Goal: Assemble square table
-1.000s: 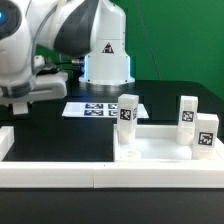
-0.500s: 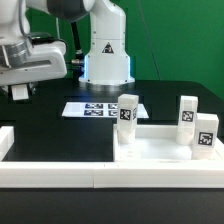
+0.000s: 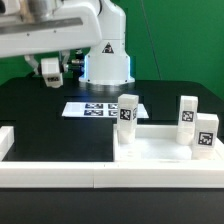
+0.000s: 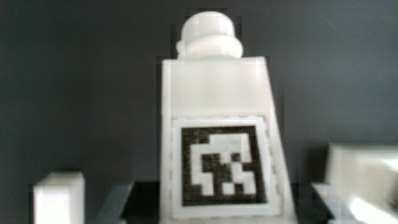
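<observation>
Three short white legs stand upright on the square table's flat white panel (image 3: 160, 152), which lies on the black table (image 3: 40, 115) toward the exterior view's right. One leg (image 3: 127, 112) rises at the panel's corner nearest the middle of the scene. A second leg (image 3: 188, 113) stands farther toward the exterior view's right, and a third leg (image 3: 206, 135) is just beside it, closer to the camera. Each shows a black-and-white square tag. Whether they are fastened to the panel or only resting on it cannot be told.

The fourth leg (image 4: 217, 130) is off the table, gripped in the tool (image 3: 50, 70), which is closed on it and hangs in the air well apart from the panel, toward the exterior view's left. In the wrist view this leg fills the middle of the picture: a tapered white block with a rounded knob at one end and its tag facing the camera.

The marker board (image 3: 98, 108) lies flat on the table between the robot's base (image 3: 107, 60) and the panel. A long low white rail (image 3: 60, 172) runs along the table's near edge, in front of the panel. Behind everything hangs a green backdrop (image 3: 180, 40).
</observation>
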Tool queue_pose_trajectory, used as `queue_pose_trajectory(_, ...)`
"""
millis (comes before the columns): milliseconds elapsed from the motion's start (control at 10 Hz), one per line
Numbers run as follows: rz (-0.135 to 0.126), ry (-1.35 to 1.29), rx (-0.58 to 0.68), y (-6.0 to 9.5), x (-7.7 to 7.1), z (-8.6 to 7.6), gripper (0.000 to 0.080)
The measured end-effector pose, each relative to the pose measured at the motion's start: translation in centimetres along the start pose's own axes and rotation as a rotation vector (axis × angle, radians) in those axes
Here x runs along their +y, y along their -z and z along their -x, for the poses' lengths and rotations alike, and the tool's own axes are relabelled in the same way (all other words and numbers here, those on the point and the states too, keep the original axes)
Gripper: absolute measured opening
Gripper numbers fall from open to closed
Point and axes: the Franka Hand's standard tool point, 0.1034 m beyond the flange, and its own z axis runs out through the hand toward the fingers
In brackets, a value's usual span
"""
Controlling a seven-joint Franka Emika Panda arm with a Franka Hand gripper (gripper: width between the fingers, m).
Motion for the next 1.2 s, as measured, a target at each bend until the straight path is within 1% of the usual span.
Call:
queue_pose_trajectory(100,0.011,0.007,0.067,2.1,-1.2,-1.7,0.0288)
queue_pose_trajectory(200,0.034,0.045,0.154,1.5,-0.2,-1.9,0.0288)
queue_pose_trajectory(300,0.043,0.02,0.207,0.8,0.2,-1.1,0.0288)
queue_pose_trajectory(400,0.057,0.024,0.251,1.1,0.4,-1.2,0.0288)
queue_pose_trajectory(500,0.104,0.001,0.357,1.2,1.0,-2.0,0.0288)
queue_pose_trajectory(600,0.173,-0.016,0.461,0.6,-0.1,-2.9,0.0288)
queue_pose_trajectory(700,0.183,-0.032,0.5,0.4,-2.0,-4.2,0.0288)
queue_pose_trajectory(800,0.206,-0.055,0.589,1.7,-3.3,-6.7,0.0288)
queue_pose_trajectory(900,0.209,-0.065,0.641,2.5,-4.7,-8.5,0.0288)
queue_pose_trajectory(1000,0.196,-0.089,0.674,3.2,-5.8,-9.7,0.0288)
queue_pose_trajectory(1100,0.228,-0.088,0.776,4.7,-5.9,-10.6,0.0288)
queue_pose_trajectory(1200,0.259,-0.091,0.849,5.4,-5.0,-10.5,0.0288)
